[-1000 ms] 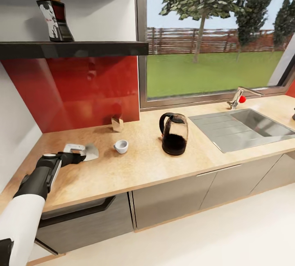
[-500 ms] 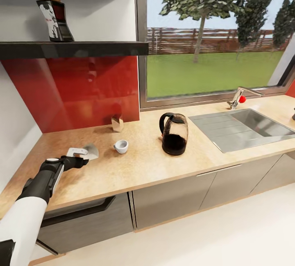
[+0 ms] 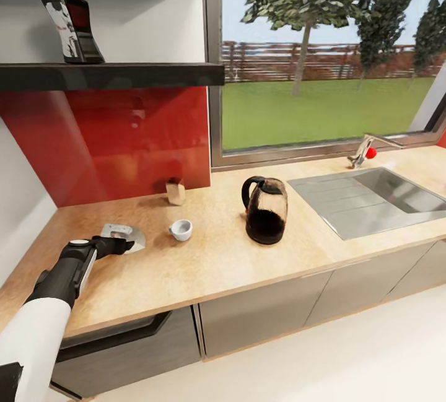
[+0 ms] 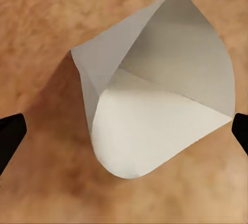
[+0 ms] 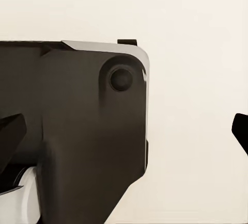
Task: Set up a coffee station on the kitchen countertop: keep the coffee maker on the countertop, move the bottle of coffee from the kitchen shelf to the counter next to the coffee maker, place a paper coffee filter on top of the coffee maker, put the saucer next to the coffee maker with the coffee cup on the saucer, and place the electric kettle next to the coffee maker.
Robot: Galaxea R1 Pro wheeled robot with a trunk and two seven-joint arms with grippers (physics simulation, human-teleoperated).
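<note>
Paper coffee filter lies flat on the surface, near the coffee cup; its cone mouth gapes open. Left gripper hangs just over it, fingers spread wide, one on each side, nothing held. Right gripper also apart, empty, away from the work. Step in hand: filter pickup. Next move likely calls for descending and pinching a paper edge, then carrying it to the coffee maker.
</note>
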